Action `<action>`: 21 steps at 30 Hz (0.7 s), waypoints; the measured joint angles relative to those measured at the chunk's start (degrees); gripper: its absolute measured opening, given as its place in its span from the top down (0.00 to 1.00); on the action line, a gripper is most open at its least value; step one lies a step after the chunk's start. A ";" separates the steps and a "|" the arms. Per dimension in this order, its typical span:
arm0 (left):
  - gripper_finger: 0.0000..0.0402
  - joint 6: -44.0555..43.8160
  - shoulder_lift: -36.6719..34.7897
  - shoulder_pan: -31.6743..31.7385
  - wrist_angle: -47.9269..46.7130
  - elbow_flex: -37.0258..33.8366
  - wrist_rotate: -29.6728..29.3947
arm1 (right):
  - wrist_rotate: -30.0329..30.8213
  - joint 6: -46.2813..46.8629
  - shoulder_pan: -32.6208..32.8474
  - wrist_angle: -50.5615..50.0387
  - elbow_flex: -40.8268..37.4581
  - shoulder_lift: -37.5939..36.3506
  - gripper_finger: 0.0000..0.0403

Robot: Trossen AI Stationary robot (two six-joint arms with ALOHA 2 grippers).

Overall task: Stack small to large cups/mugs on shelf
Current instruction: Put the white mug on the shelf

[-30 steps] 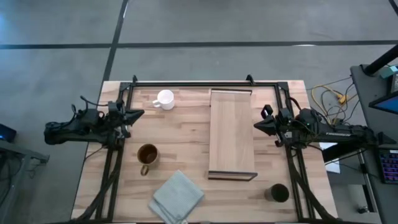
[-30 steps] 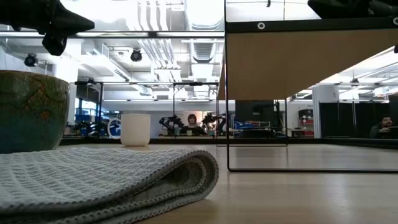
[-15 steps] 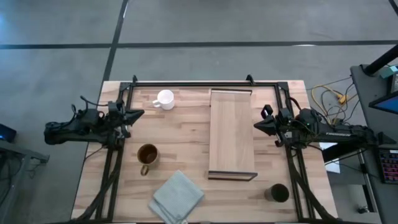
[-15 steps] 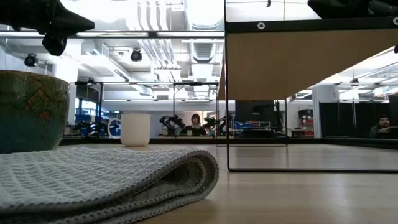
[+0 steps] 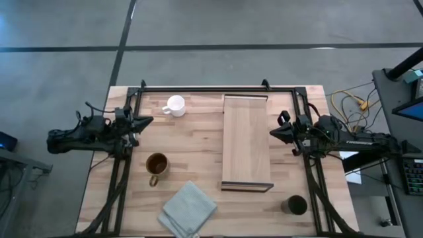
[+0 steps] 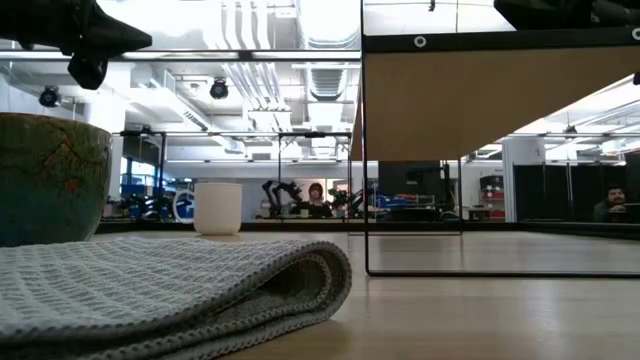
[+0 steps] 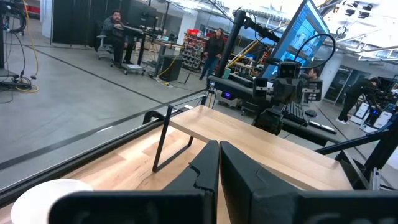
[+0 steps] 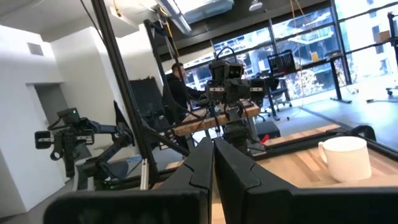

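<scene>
The white mug point(image 5: 176, 105) stands at the table's far left; it also shows in the low view point(image 6: 217, 208). The brown mug point(image 5: 156, 164) stands left of centre, handle toward the near edge. The dark cup point(image 5: 295, 205) sits at the near right corner. The light-wood shelf point(image 5: 247, 140) runs far to near on the right half, its dark rim at the near end. My left gripper point(image 5: 149, 120) hovers shut over the left edge. My right gripper point(image 5: 272, 133) hovers shut beside the shelf's right side.
A folded grey cloth point(image 5: 188, 209) lies at the near edge, between the brown mug and the shelf. A black metal frame point(image 5: 205, 88) rims the table's far edge and sides. Bare wood lies between the mugs and the shelf. People sit at desks in the room beyond.
</scene>
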 joint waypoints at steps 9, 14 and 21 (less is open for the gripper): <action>1.00 0.00 0.01 0.00 -0.01 0.01 0.01 | 0.00 -0.05 0.00 0.19 0.00 0.01 0.98; 1.00 0.00 0.01 0.00 -0.01 0.00 0.00 | 0.95 3.46 -0.02 2.03 0.00 -0.01 0.98; 1.00 -0.01 0.01 -0.01 2.16 0.00 0.02 | 0.94 10.13 0.00 2.51 0.00 0.01 0.98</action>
